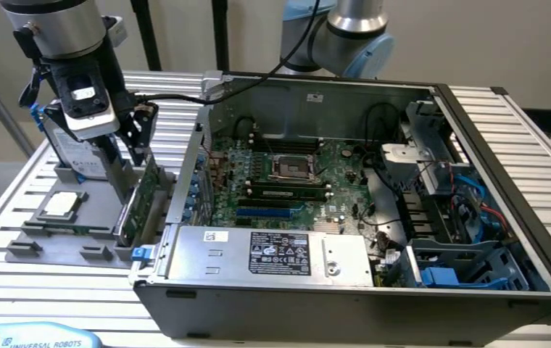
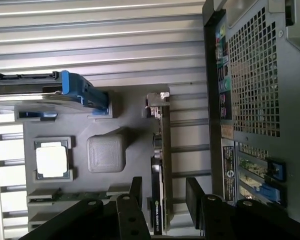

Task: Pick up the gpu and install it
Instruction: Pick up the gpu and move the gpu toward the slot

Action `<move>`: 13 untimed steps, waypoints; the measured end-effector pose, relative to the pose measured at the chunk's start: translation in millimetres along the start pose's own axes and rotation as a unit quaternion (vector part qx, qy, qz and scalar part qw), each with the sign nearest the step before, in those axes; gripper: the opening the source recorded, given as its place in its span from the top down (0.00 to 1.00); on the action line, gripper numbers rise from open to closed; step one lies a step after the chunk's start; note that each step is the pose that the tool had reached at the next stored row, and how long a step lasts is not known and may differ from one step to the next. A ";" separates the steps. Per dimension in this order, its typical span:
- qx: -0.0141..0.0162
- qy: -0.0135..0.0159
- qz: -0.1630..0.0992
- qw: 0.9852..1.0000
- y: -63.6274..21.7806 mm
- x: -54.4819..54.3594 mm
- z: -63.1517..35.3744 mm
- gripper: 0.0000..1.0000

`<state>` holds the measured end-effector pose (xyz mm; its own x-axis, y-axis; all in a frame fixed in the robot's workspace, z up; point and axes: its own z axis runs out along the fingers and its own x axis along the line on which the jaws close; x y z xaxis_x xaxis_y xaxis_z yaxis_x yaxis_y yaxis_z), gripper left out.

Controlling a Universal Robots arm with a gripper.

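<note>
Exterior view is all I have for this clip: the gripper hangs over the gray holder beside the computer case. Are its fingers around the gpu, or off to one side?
Observer: Around it. In the wrist view the gripper is open, with one finger on each face of the gpu, which stands on edge in the gray holder.
Operator: Is it gripping the gpu yet?
Observer: No. A gap shows between the gpu and each of the fingers.
</note>
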<state>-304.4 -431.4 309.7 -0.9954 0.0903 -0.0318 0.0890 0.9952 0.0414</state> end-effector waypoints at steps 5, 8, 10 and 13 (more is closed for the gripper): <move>0.000 0.000 0.001 1.000 -0.5 0.3 9.1 0.52; 0.000 0.000 0.001 1.000 -1.5 0.4 14.5 0.52; 0.000 0.000 0.001 1.000 -2.4 0.6 18.1 0.52; 0.000 0.000 0.001 1.000 -4.1 0.7 23.4 0.52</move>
<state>-304.7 -434.5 286.1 -0.9952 0.0928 -0.0319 0.0915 0.9949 0.0413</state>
